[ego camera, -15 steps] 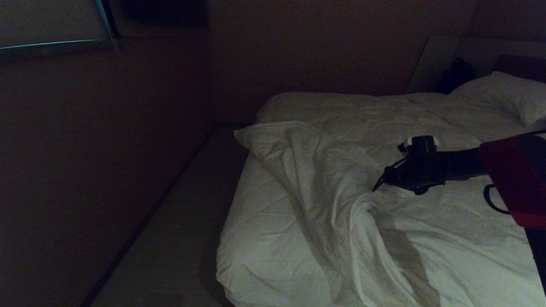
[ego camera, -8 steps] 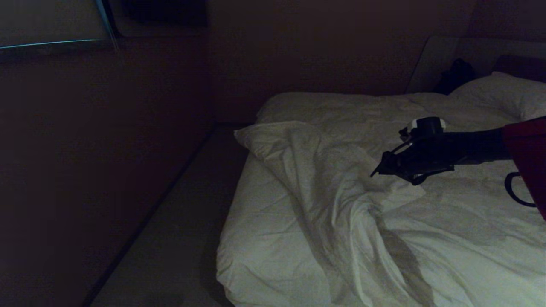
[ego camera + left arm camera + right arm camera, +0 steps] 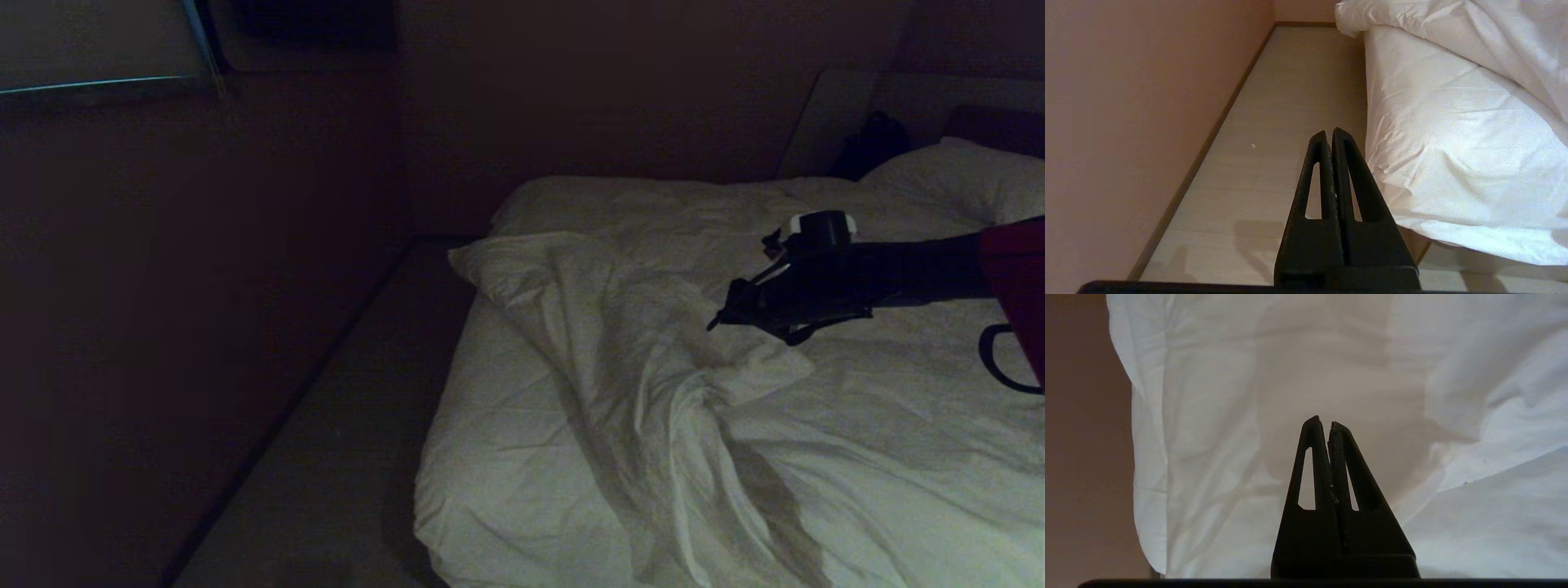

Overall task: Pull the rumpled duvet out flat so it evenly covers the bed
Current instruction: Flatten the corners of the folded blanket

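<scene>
Plain white duvet [image 3: 653,327], black pincer [image 3: 718,320]

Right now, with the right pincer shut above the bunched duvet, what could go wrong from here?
1. The right pincer is shut and holds nothing; closing in like this would likely push the duvet rather than grip it.
2. The duvet's fold lies diagonally, leaving the sheet bare; a pull from mid-fold may bunch it further.

- Room was dim.
- Plain pinkish wall [image 3: 1126,122] ran along the left, with a brown skirting board [image 3: 1208,139] at its foot.
- Pale floor [image 3: 1290,102] formed a narrow strip.
- Lit pane [image 3: 90,41] sat high left.
</scene>
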Available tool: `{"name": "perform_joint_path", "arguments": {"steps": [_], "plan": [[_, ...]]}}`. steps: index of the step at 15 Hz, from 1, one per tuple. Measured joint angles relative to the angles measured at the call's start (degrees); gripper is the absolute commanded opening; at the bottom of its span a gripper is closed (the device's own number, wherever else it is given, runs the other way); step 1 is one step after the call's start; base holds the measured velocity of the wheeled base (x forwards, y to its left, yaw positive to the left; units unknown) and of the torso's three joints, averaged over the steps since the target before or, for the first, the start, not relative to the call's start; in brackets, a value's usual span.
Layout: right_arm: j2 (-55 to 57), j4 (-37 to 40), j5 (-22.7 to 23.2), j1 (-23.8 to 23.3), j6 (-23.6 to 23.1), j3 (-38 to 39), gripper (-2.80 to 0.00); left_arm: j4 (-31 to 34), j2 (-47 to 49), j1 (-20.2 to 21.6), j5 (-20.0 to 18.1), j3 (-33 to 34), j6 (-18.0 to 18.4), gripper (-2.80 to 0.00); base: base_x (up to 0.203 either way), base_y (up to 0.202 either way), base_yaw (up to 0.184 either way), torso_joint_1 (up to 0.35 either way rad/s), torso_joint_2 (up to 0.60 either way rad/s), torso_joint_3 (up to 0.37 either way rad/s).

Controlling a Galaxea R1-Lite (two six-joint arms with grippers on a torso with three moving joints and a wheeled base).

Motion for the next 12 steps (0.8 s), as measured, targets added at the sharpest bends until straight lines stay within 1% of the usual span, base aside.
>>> {"name": "perform_joint_path", "arguments": {"steps": [2,4,12], "plan": [[0.33,0.00,-0.23,-0.67,-0.20,-0.44,-2.80,0.02,0.00,0.00,0.02,0.00,0.00,-2.80,0.000,0.000,0.000,0.000,0.00,0.000],[1.19,-0.11,-1.04,-2.82,-1.09,-1.32,-2.80,0.02,0.00,0.00,-0.01,0.00,0.00,-2.80,0.000,0.000,0.000,0.000,0.00,0.000],[2.91,-0.12,-1.29,-8.01,-6.84,-1.76,-2.80,0.02,0.00,0.00,0.00,0.00,0.00,-2.80,0.000,0.000,0.000,0.000,0.00,0.000]]}}
